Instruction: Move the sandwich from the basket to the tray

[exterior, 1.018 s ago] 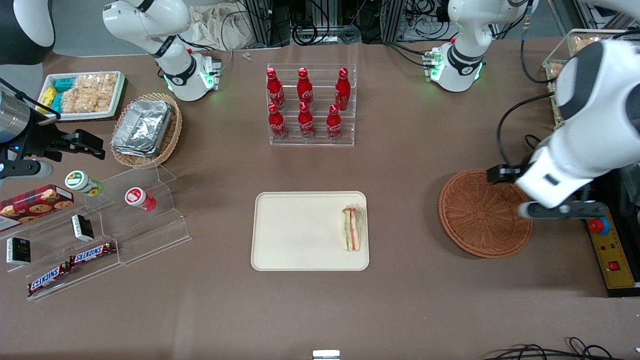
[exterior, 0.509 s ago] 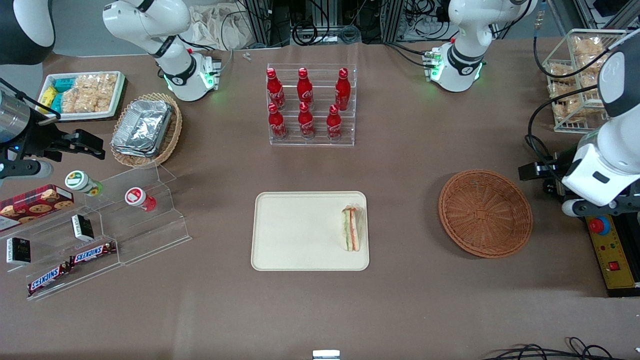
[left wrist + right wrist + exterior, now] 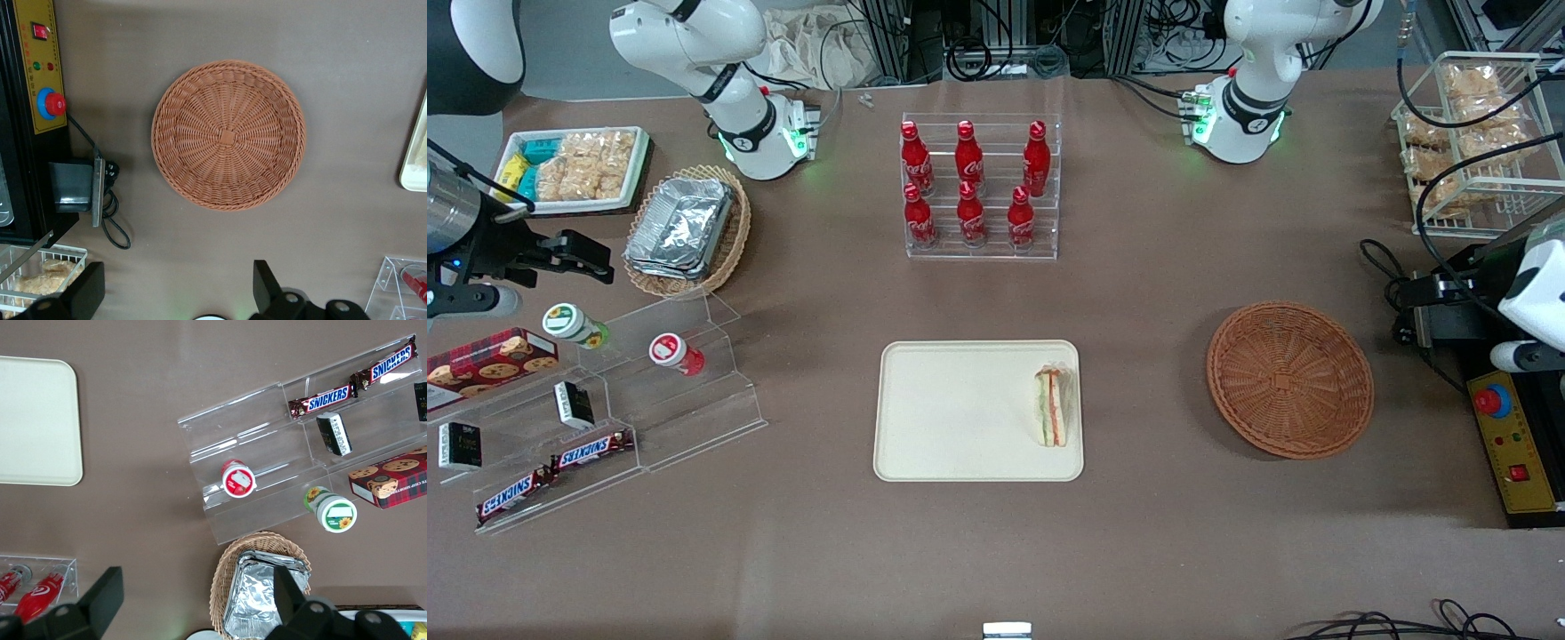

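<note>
The sandwich (image 3: 1053,407), a pale wedge with red, orange and green layers, lies on the cream tray (image 3: 951,409), near the tray's edge that faces the basket. The round reddish-brown basket (image 3: 1289,380) sits on the table toward the working arm's end and holds nothing. The left wrist view looks straight down on the basket (image 3: 228,135), with a strip of the tray's rim (image 3: 412,160) showing. The left arm's gripper (image 3: 1409,311) hovers past the basket at the table's edge. Its black fingers (image 3: 265,287) stand wide apart, open, with only bare table between them.
A black control box (image 3: 1507,436) with a red button sits just under the gripper. A wire rack of snack bags (image 3: 1467,133) stands nearby. A rack of red cola bottles (image 3: 978,191) is mid-table. An acrylic shelf of snacks (image 3: 605,400) and an oval basket of foil containers (image 3: 685,231) lie toward the parked arm's end.
The left arm has drawn back from above the basket toward the working arm's end of the table, uncovering the basket. The sandwich has stayed put on the tray.
</note>
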{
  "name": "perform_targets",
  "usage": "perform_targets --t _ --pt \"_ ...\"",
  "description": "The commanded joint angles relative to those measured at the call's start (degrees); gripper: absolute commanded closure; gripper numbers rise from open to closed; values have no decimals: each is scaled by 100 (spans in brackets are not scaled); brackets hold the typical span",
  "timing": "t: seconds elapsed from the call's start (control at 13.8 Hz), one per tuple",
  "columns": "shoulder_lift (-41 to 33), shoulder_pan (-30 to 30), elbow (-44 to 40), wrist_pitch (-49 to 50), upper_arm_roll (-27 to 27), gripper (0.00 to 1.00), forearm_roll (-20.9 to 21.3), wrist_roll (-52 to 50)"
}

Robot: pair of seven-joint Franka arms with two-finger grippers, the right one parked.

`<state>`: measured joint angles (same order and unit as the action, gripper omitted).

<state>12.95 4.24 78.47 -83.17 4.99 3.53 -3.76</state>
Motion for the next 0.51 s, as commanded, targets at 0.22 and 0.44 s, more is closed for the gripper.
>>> perform_targets --t 0.22,0.44 --pt "-697 -371 1073 -489 -350 0 -98 86" --pt "-934 -362 1460 -700 -350 0 -98 86"
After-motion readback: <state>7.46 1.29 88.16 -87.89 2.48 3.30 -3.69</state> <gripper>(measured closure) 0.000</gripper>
